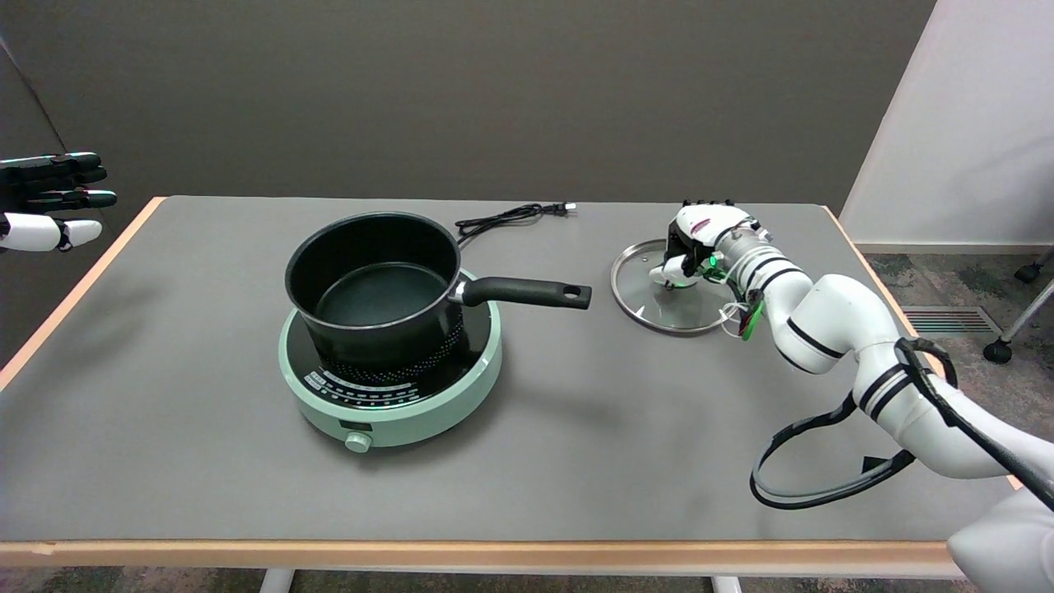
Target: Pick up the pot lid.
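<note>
The pot lid (664,308), clear glass with a metal rim, lies flat on the grey table (576,428) at the right, beyond the pot's handle. My right hand (697,244) sits over the lid's middle. Its fingers curl down around the spot where the knob is, and the thumb (669,268) presses in from the near side. The knob itself is hidden under the hand. The lid's rim still rests on the table.
A black saucepan (375,284) stands on a mint-green hotplate (387,387) left of centre, its handle (527,291) pointing right toward the lid. A black power cord (506,218) lies behind it. The idle left hand (49,202) hangs at the upper left.
</note>
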`<state>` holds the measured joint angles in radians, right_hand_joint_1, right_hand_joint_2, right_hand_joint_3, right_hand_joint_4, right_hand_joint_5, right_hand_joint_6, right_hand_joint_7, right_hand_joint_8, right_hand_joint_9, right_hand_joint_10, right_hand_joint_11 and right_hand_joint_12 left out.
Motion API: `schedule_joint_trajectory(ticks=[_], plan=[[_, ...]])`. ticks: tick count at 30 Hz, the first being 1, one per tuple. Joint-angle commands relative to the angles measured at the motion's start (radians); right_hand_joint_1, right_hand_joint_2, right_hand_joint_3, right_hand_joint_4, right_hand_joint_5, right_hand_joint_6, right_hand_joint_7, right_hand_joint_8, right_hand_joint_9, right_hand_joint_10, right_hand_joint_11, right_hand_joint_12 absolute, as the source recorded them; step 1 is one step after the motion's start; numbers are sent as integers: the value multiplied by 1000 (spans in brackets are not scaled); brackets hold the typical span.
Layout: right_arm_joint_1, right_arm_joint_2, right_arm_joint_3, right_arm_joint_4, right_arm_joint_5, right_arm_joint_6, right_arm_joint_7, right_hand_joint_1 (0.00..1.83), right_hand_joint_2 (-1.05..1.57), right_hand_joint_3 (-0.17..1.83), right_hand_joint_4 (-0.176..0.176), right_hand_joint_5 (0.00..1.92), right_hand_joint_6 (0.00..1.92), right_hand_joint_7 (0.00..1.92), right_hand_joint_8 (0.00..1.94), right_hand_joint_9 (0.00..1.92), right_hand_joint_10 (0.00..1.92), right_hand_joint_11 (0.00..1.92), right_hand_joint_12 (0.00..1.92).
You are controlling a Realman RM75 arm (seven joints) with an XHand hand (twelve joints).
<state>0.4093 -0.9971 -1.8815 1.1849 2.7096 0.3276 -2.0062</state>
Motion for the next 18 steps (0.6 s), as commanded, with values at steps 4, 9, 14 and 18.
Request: schedule_joint_trajectory(ticks=[4,9,14,18], plan=[[1,41,-2,136,-1,-46,0,1209,1158,141,-176,744,1319,791,1367,798,1884,271,1921],[-5,58,-3,194,-1,-56,0,1210,1155,141,-176,754,1308,794,1364,812,1893,284,1921],[-10,69,-4,238,-1,-63,1,1212,1150,148,-176,751,1309,800,1355,812,1888,295,1921],[-8,80,-1,274,-1,-74,3,1212,1149,144,-176,761,1299,802,1353,819,1894,300,1921]])
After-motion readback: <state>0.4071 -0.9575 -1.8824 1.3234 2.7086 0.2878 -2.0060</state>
